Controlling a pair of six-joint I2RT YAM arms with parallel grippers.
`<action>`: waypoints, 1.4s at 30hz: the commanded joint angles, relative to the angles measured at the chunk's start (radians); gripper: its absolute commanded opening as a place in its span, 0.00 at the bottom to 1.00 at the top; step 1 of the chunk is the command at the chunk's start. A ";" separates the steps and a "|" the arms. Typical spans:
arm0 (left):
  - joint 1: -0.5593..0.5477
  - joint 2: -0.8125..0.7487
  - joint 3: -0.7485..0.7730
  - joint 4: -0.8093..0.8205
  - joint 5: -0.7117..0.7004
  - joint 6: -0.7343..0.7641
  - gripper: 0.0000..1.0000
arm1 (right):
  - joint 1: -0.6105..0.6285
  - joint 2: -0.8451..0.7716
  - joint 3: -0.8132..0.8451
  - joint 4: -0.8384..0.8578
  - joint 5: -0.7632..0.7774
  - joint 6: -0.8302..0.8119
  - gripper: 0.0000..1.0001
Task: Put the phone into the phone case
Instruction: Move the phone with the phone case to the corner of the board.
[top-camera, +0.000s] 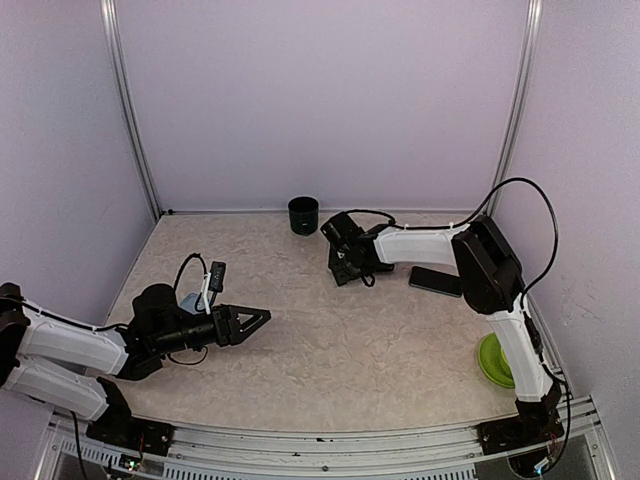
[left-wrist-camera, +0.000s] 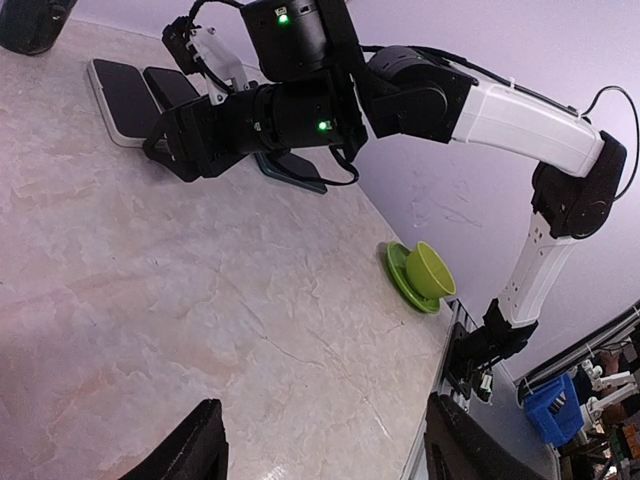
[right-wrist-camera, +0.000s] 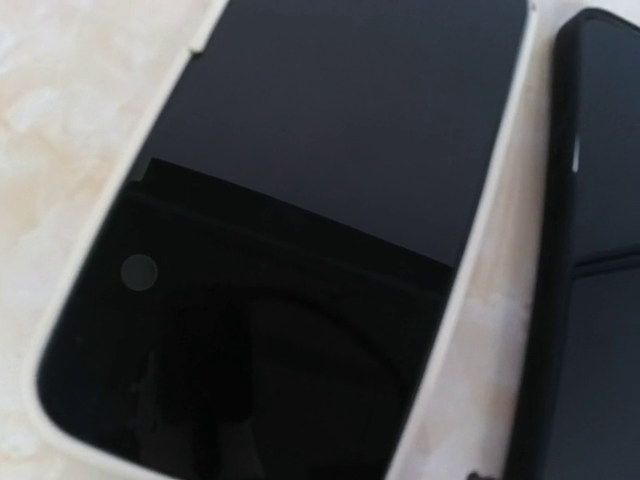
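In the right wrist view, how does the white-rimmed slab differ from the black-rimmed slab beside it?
The white-rimmed slab has a pale border; the black-rimmed slab is dark to its edge. The white-rimmed slab fills the middle of that view; the black-rimmed slab is cut off at the right. Both lie flat on the table, dark faces up, not touching.

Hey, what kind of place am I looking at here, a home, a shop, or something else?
Probably a robotics lab test cell. A left arm and a right arm are mounted at the edge of a tabletop, boxed in by plain walls on metal frame posts.
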 joint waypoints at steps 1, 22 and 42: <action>-0.002 0.001 0.027 0.006 0.007 0.009 0.66 | -0.024 0.057 0.014 -0.075 0.028 -0.008 0.62; 0.021 -0.078 0.055 -0.162 -0.141 0.040 0.67 | -0.008 -0.136 -0.145 0.002 -0.081 -0.034 0.74; 0.158 -0.243 0.040 -0.508 -0.447 -0.027 0.67 | 0.008 -0.535 -0.583 0.125 -0.101 0.040 0.82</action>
